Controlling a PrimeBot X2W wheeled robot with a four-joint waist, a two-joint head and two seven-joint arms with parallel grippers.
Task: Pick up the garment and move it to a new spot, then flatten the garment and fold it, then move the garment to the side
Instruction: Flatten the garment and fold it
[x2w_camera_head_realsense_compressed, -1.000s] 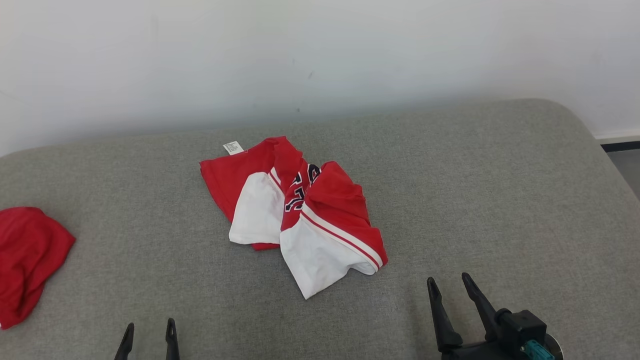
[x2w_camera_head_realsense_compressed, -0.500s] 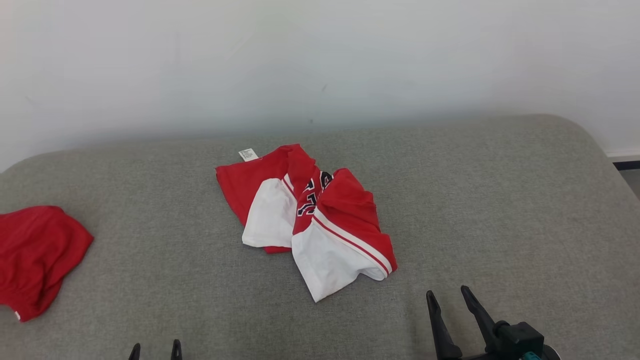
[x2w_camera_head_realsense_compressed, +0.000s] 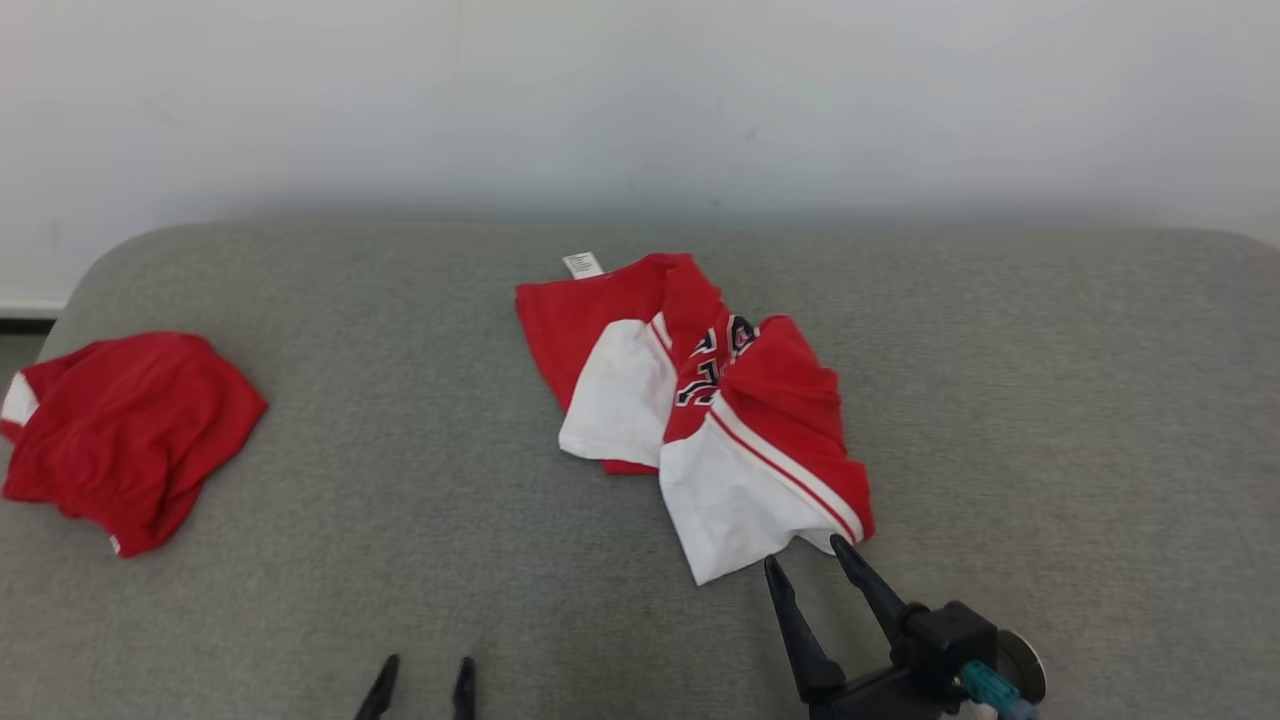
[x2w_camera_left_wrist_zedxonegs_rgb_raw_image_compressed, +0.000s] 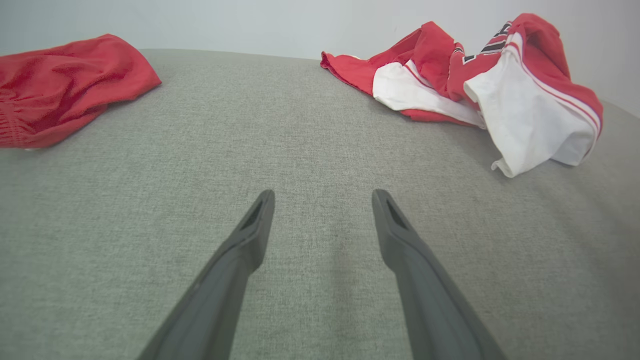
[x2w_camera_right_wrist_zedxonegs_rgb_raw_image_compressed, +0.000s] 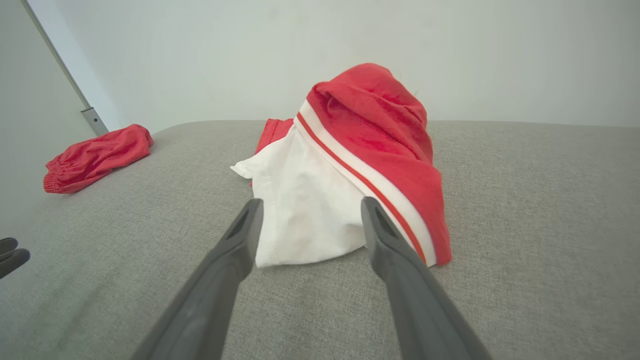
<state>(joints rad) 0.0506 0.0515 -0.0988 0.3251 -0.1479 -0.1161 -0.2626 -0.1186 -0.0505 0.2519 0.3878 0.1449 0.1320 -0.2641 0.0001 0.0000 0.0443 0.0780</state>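
A crumpled red and white garment (x2w_camera_head_realsense_compressed: 700, 400) with dark lettering and a white label lies in the middle of the grey padded surface (x2w_camera_head_realsense_compressed: 1050, 400). My right gripper (x2w_camera_head_realsense_compressed: 805, 555) stands open right at the garment's near white edge, nothing between its fingers. In the right wrist view the white cloth and red hem of the garment (x2w_camera_right_wrist_zedxonegs_rgb_raw_image_compressed: 350, 165) sit just beyond the tips of the right gripper (x2w_camera_right_wrist_zedxonegs_rgb_raw_image_compressed: 310, 205). My left gripper (x2w_camera_head_realsense_compressed: 425, 668) is open low at the front, well short of the garment. In the left wrist view the left gripper (x2w_camera_left_wrist_zedxonegs_rgb_raw_image_compressed: 322, 197) points over bare fabric, the garment (x2w_camera_left_wrist_zedxonegs_rgb_raw_image_compressed: 500, 85) off to the upper right.
A second, plain red garment (x2w_camera_head_realsense_compressed: 130, 430) lies bunched near the surface's left edge, also in the left wrist view (x2w_camera_left_wrist_zedxonegs_rgb_raw_image_compressed: 60, 85) and the right wrist view (x2w_camera_right_wrist_zedxonegs_rgb_raw_image_compressed: 95, 157). A white wall (x2w_camera_head_realsense_compressed: 640, 100) runs close behind the surface. The left gripper's tips (x2w_camera_right_wrist_zedxonegs_rgb_raw_image_compressed: 10, 255) show at the right wrist view's left edge.
The camera has turned, shifting the whole picture to the right. My right gripper has come leftward and forward, up to the garment's near white edge. The garment itself keeps its shape.
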